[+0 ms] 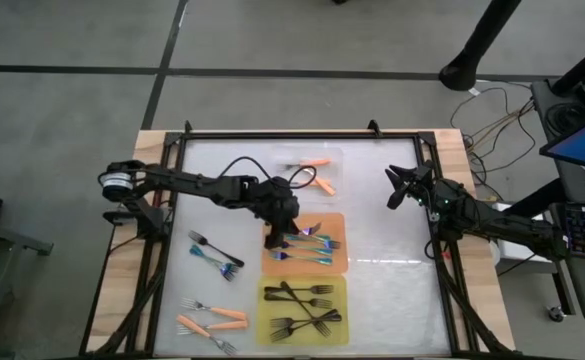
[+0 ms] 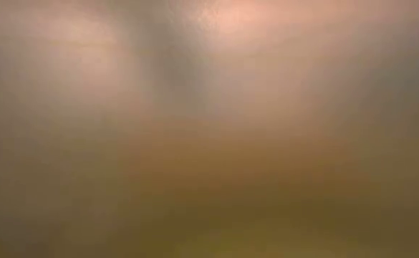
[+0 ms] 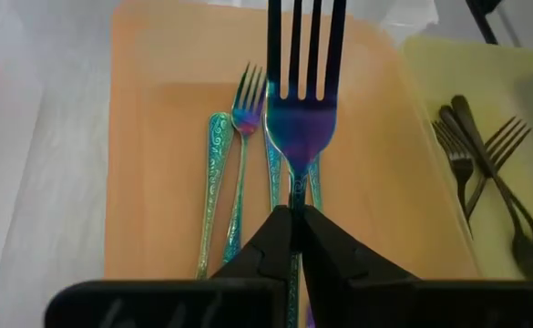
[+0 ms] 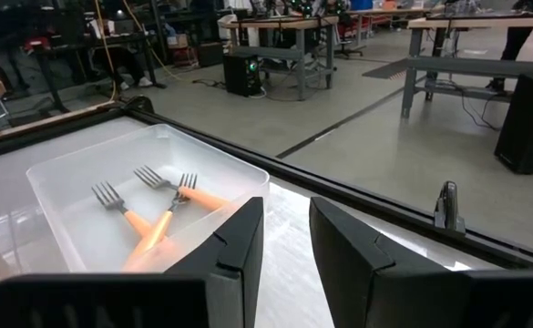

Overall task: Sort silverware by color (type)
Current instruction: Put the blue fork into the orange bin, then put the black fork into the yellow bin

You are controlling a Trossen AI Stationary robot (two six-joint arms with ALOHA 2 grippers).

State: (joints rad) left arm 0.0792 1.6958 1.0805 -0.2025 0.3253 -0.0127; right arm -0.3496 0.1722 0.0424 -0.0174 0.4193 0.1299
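While the left gripper (image 3: 293, 239) pinched a teal fork (image 3: 301, 118) by its handle over the orange tray (image 3: 157, 109), we feared it swinging onto the yellow tray (image 3: 430, 82) at 3 o'clock; right gripper (image 4: 286, 241), parted, held nothing.

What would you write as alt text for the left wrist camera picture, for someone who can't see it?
The left gripper, shut on a teal-handled fork, holds it over the orange tray, where more teal forks lie side by side. At one edge, a yellow tray holds black forks.
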